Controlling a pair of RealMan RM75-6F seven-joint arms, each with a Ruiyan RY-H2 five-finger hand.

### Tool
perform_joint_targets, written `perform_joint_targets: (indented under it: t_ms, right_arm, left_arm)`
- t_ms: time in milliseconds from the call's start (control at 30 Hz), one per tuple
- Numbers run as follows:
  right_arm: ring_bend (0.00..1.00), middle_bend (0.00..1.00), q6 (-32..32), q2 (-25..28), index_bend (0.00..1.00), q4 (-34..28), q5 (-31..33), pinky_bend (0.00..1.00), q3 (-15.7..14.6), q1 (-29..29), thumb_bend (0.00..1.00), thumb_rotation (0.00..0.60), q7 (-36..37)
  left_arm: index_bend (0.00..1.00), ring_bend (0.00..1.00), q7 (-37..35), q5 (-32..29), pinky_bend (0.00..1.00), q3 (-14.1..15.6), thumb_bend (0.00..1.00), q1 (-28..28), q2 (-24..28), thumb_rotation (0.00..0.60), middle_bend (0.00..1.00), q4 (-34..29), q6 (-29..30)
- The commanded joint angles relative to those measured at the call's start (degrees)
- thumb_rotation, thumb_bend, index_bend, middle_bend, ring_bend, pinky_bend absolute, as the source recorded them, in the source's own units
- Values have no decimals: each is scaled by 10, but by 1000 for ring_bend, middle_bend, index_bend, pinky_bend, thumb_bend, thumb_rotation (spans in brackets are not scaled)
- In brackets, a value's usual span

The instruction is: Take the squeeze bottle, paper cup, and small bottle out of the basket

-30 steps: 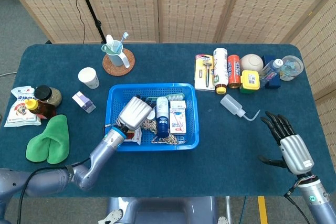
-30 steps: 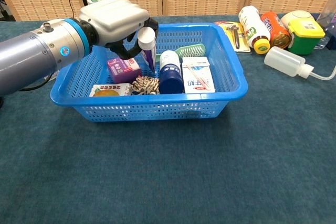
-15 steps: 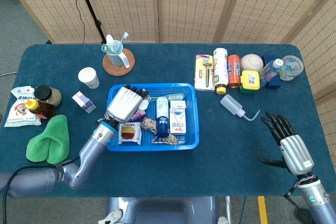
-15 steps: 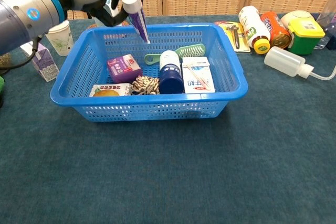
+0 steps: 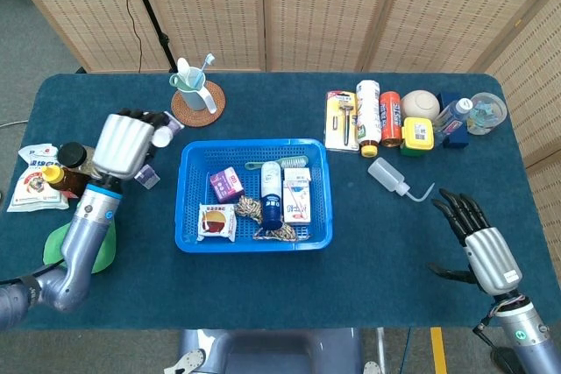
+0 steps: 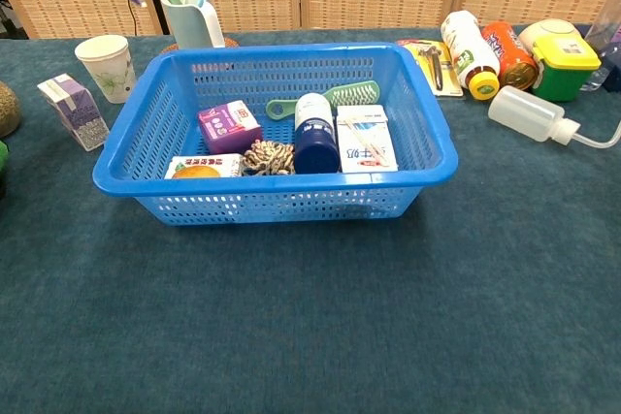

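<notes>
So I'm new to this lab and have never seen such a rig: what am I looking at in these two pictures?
A two-armed robot with humanlike hands works at a table. One picture looks down from its head, the other forward from its chest. A blue basket holds small boxes, a brush and a dark bottle. The left hand grips a small white-capped tube beside the paper cup. The right hand hangs open near the squeeze bottle, which lies on the table.

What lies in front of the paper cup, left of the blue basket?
In the chest view, a small purple carton stands on the table in front of the paper cup, left of the blue basket; the head view shows it partly behind the left hand.
</notes>
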Motion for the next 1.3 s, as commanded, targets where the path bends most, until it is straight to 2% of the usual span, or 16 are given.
perform_joint_targets:
  t_ms: [33, 233, 433, 600, 633, 700, 733, 767, 833, 867, 967, 1167, 1300]
  right_arm:
    - [0, 0, 0, 0, 0, -2, -4, 0, -1, 1, 0, 600, -1]
    - [0, 0, -2, -1, 0, -5, -6, 0, -3, 2, 0, 600, -4]
    - [0, 0, -3, -1, 0, -4, -3, 0, -2, 2, 0, 600, -3]
    - [0, 0, -2, -1, 0, -2, 1, 0, -1, 1, 0, 600, -4]
    - [0, 0, -3, -1, 0, -2, 1, 0, -1, 2, 0, 600, -5]
    - [0, 0, -4, -2, 0, -2, 1, 0, -1, 2, 0, 600, -3]
    - [0, 0, -5, -2, 0, -1, 1, 0, -1, 2, 0, 600, -3]
    - [0, 0, -5, -2, 0, -1, 1, 0, -1, 2, 0, 600, -3]
    - [0, 0, -5, -2, 0, -1, 2, 0, -1, 2, 0, 600, -3]
    - [0, 0, -5, -2, 0, -1, 1, 0, -1, 2, 0, 600, -3]
    - [0, 0, -5, -2, 0, -2, 1, 0, -1, 3, 0, 600, -3]
    - [0, 0, -3, -2, 0, -4, -1, 0, -3, 3, 0, 600, -2]
    - [0, 0, -1, 0, 0, -6, -5, 0, -4, 2, 0, 600, -1]
  left_arm:
    - [705, 512, -66, 8, 535, 28, 503, 26, -1, 600, 566, 68, -13]
    - [704, 509, -133, 28, 535, 42, 503, 31, -45, 600, 566, 157, -30]
    - [693, 497, -210, 82, 535, 49, 503, 19, -94, 600, 565, 234, -20]
    - [678, 480, -232, 94, 535, 54, 503, 14, -121, 600, 554, 279, -27]
    - [651, 441, -236, 94, 528, 54, 499, 14, -127, 600, 512, 286, -32]
    - [493, 263, -246, 94, 438, 56, 478, 13, -130, 600, 305, 290, -41]
    - [339, 132, -257, 96, 334, 58, 460, 13, -129, 600, 150, 291, -48]
    - [181, 40, -270, 96, 227, 58, 441, 13, -128, 600, 44, 289, -50]
    - [30, 0, -290, 105, 110, 57, 413, 15, -126, 600, 0, 291, -42]
    - [2, 0, -296, 109, 76, 56, 398, 17, -124, 600, 0, 292, -35]
    - [0, 0, -314, 116, 42, 54, 378, 23, -114, 600, 0, 283, -21]
    - [0, 0, -324, 126, 25, 53, 342, 43, -78, 600, 0, 244, 10]
    - [0, 0, -346, 126, 12, 51, 337, 74, -42, 569, 0, 199, 49]
